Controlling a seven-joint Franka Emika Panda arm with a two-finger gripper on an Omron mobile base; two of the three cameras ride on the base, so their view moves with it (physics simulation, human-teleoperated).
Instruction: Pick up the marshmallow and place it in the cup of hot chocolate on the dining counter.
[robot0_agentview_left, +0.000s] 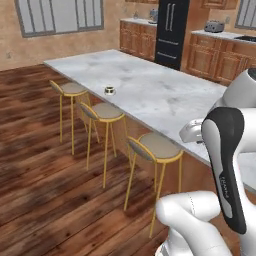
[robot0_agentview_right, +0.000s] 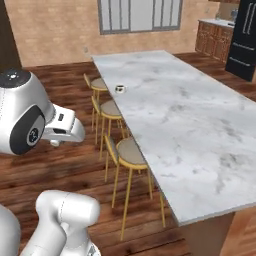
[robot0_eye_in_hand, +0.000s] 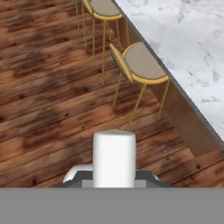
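Across the left base view, the counter (robot0_agentview_left: 150, 90) runs long and pale, with three stools (robot0_agentview_left: 155, 147) lined along its near edge. The cup (robot0_agentview_left: 109, 90) sits close to that edge, above the gap between the first two stools, its rim golden and its contents dark. The arm is folded up at the right, well short of the cup. No marshmallow can be made out on the marble at this size.

From the right base view, the cup (robot0_agentview_right: 120, 89) again stands near the counter (robot0_agentview_right: 190, 125) edge, far ahead of the arm, with the stools (robot0_agentview_right: 129, 150) below it. The marshmallow is in the claw, not on the counter.

Looking down in the hand view, floorboards (robot0_eye_in_hand: 52, 100), two stools (robot0_eye_in_hand: 142, 65) and a corner of counter (robot0_eye_in_hand: 192, 48) appear. The marshmallow shows between the fingertips, so the claw is closed on it.

Judging by what it is, the marshmallow should be very light, soft and easily squashed. A gentle pinch across its middle would likely suit it, with only light pressure.
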